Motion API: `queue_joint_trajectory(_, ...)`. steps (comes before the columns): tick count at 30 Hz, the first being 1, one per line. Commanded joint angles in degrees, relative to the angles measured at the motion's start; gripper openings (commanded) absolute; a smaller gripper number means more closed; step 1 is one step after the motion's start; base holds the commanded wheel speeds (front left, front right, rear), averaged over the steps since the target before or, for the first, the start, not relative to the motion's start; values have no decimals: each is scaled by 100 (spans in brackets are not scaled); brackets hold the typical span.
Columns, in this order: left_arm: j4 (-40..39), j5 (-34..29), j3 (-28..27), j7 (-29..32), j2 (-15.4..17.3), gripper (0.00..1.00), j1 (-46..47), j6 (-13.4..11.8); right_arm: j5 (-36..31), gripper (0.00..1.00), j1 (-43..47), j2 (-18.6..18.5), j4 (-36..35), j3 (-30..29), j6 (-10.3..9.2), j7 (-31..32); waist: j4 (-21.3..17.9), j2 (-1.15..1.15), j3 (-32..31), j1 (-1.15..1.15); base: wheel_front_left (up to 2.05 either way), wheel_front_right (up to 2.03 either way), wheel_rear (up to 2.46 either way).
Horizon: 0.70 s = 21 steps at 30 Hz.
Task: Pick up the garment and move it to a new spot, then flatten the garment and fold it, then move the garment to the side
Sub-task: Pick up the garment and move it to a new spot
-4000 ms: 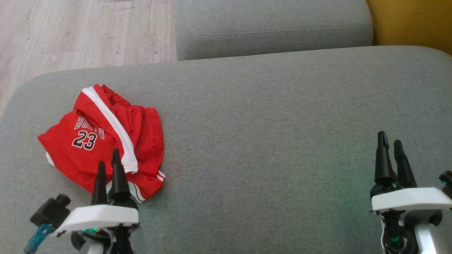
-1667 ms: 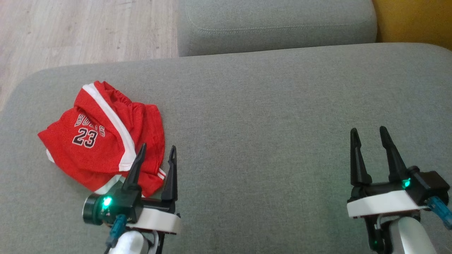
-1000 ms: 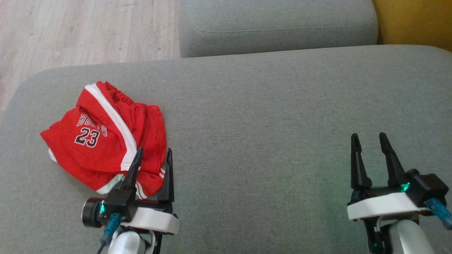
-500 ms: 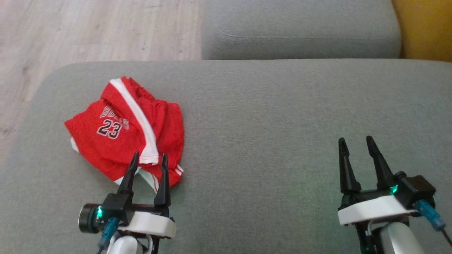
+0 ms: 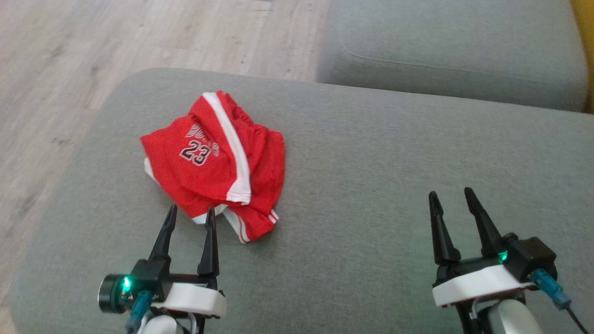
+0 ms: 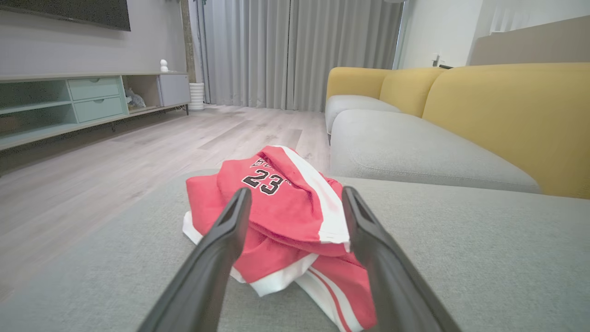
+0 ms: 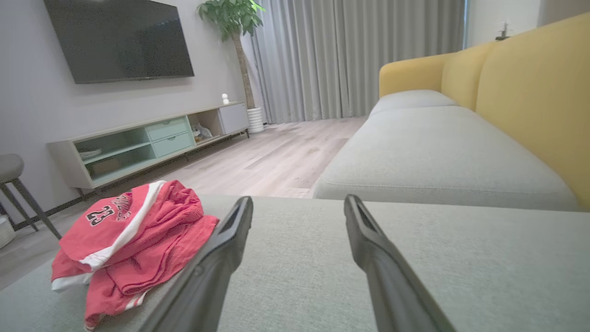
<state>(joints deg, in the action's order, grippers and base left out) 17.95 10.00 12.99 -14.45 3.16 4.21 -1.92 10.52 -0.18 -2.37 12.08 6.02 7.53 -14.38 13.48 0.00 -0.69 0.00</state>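
Garment: red shorts, crumpled, on the left part of the grey cushion. Left gripper: wide open, empty, tips at the near hem. Right gripper: wide open, empty, well apart. Pickup advice: advance the left gripper over a thick fold rather than the thin hem, then close through several layers.

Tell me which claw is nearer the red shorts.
Left. The left claw sits open right at the near hem of the red shorts; the right claw, also open, hangs far to their right over the grey cushion.
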Motion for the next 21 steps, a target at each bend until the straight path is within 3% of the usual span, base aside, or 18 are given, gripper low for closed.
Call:
queue_joint_trajectory(1, -161, -64, -205, -55, -5, 100, 134, 23, 24, 100, -94, -51, -166, 172, -4, -62, 150, 0, -25, 0, 0, 0, 0)
queue_joint_trajectory(13, -119, -140, -251, -55, -11, 100, 71, 70, 62, 100, -21, -51, -155, 317, -4, -62, 497, 0, -68, 0, 0, 0, 0)
queue_joint_trajectory(21, 74, -431, -62, -53, 114, 100, 441, 194, 54, 100, -180, -51, -135, 391, -4, -62, 238, 0, 197, 0, 0, 0, 0)
